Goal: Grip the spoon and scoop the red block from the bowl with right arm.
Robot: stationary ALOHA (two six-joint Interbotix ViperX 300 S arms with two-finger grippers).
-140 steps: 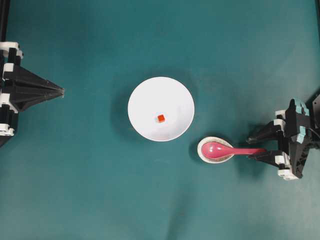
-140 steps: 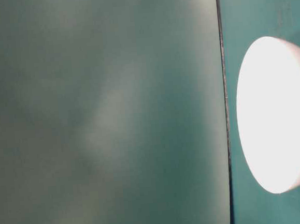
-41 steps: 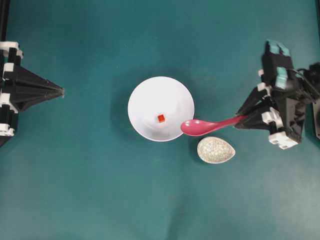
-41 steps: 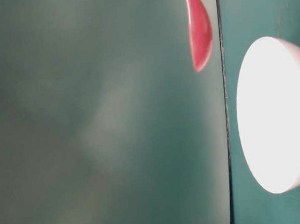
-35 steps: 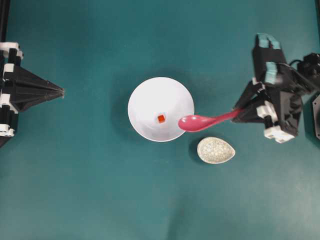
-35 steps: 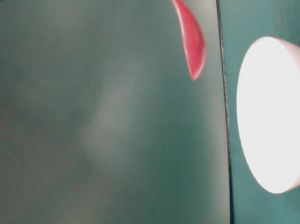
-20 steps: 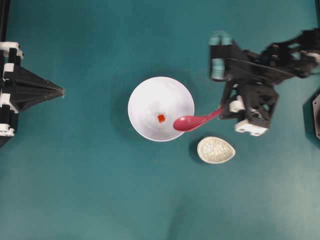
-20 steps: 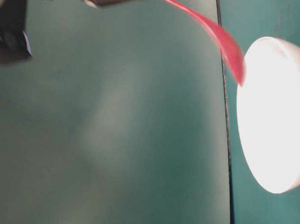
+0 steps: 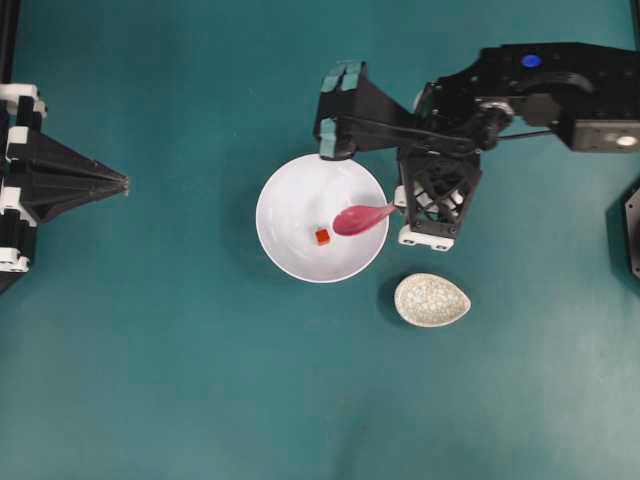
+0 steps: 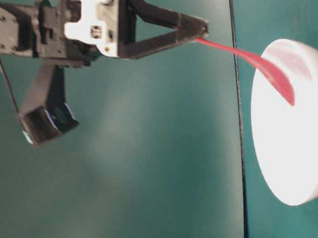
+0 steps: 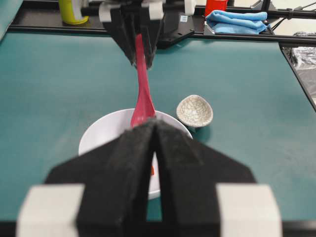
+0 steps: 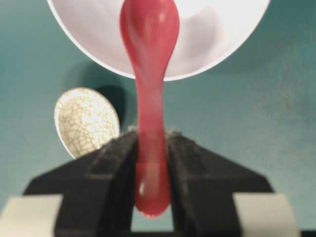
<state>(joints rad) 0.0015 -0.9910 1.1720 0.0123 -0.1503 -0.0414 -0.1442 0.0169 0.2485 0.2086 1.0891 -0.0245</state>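
Spoon (image 9: 362, 217) scoop now hangs inside the bowl (image 9: 290, 255), just beside the red block (image 9: 322, 236). Earlier the scoop was out past the bowl's rim, near the speckled dish (image 9: 432, 300), and the right arm (image 9: 520, 90) sat back by the right edge of the tabletop (image 9: 150, 380). Now the arm has come in toward the middle and tipped the spoon down. So the grabbing part looks done, and I think the scooping is just about to start.

The right pincer (image 12: 150, 163) is clamped on the spoon's handle, one finger on each side. The left pincer (image 11: 157, 148) has its fingers pressed together and holds nothing. It waits by the left edge of the tabletop.

The bowl sits in the middle of the tabletop, and the block lies near the middle of the bowl. From above, the block and the scoop look a tiny bit apart, but I cannot tell if the scoop touches the bowl's floor.

Some things are hard to see. In the right wrist view the spoon covers the spot where the block should be. In the left wrist view only a sliver of red peeks out beside the pincer. In the table-level view the bowl is a bright white glow, and its right side is cut off.
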